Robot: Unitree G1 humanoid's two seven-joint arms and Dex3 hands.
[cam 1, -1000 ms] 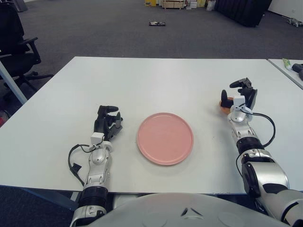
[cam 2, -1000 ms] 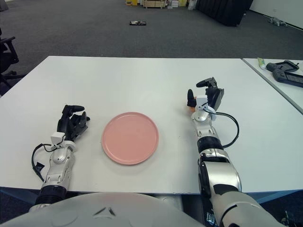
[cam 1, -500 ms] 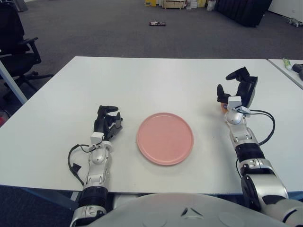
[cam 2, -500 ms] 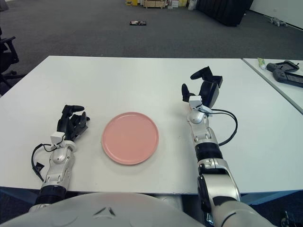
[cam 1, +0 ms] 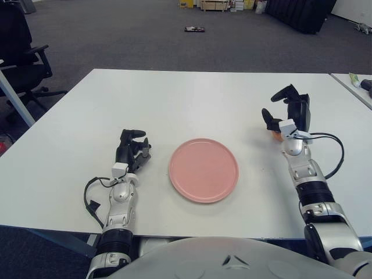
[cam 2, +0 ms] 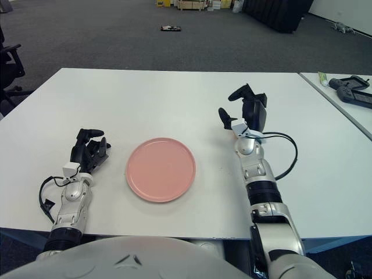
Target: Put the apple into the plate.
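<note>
While the right robot hand is raised over the right part of the white surface, its dark fingers are spread apart and hold nothing. A small patch of orange, which is all that shows of the apple, sits just below and behind that hand, at the wrist; the rest of the fruit is hidden by the hand, so I cannot tell whether any finger touches it. The apple lies well to the right of the pink plate, which is round, flat and bare, and sits near the front middle of the surface. A black cable loops out from the right forearm.

To the left of the plate, the left robot hand shows with its fingers curled in and nothing between them; whether it touches the surface cannot be told. A black cable hangs beside its forearm near the front edge.

Beyond the far edge lies grey carpet floor, with a small dark object lying on it far back and stacked boxes farther still. A black office chair stands off the left side. A second white table stands to the right, carrying a dark device and a small green-capped tube.
</note>
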